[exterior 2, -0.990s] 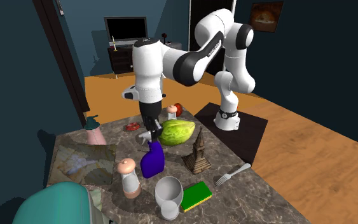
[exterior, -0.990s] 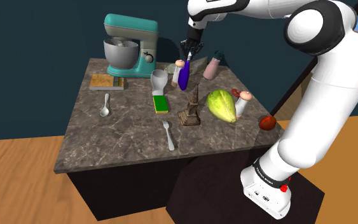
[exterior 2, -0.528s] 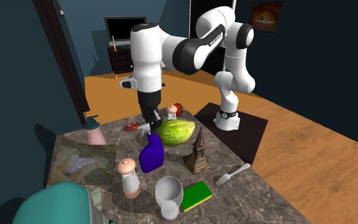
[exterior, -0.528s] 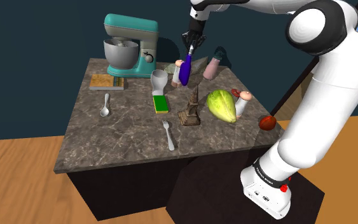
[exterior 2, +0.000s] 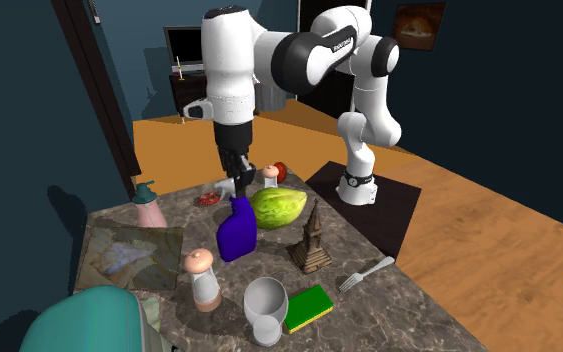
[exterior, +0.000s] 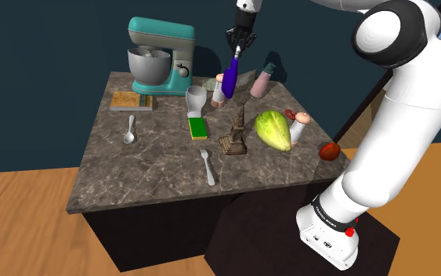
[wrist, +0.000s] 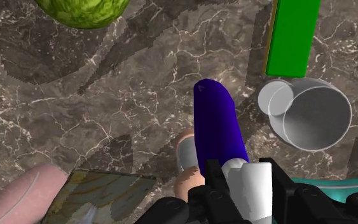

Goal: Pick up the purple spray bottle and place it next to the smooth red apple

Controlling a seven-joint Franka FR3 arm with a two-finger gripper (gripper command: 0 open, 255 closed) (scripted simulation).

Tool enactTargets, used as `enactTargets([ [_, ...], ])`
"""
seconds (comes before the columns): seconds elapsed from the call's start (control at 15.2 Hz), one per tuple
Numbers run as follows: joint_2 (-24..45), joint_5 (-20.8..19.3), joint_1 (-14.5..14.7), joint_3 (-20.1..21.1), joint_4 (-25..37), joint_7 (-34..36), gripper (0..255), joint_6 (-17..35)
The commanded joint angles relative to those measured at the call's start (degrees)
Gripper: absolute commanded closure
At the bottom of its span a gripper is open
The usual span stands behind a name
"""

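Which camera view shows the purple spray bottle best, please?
The second exterior view: the purple spray bottle shows whole and side-on, hanging from the black fingers. The shoulder view shows it far off; the wrist view looks down along it, foreshortened.

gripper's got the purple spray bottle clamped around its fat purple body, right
Not quite. The gripper is shut on the purple spray bottle at its white top, not around the purple body, which hangs free beyond the fingers. The wrist view shows it.

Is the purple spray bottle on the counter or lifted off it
Lifted. The pincer clasps the spray bottle by its white head; it hangs clear above the counter.
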Motion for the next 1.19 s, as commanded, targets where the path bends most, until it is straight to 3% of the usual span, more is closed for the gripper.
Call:
enactTargets([
  [0.0, 0.26, 0.03, -0.06, -0.02, 2.01, -0.06, 255, -1.75],
  [0.46, 1.29, 0.11, -0.18, -0.04, 8.22, -0.12, 255, -6.93],
  [1.12, -18.25, -1.35, -3.43, -2.87, -11.82, -6.37, 255, -6.3],
])
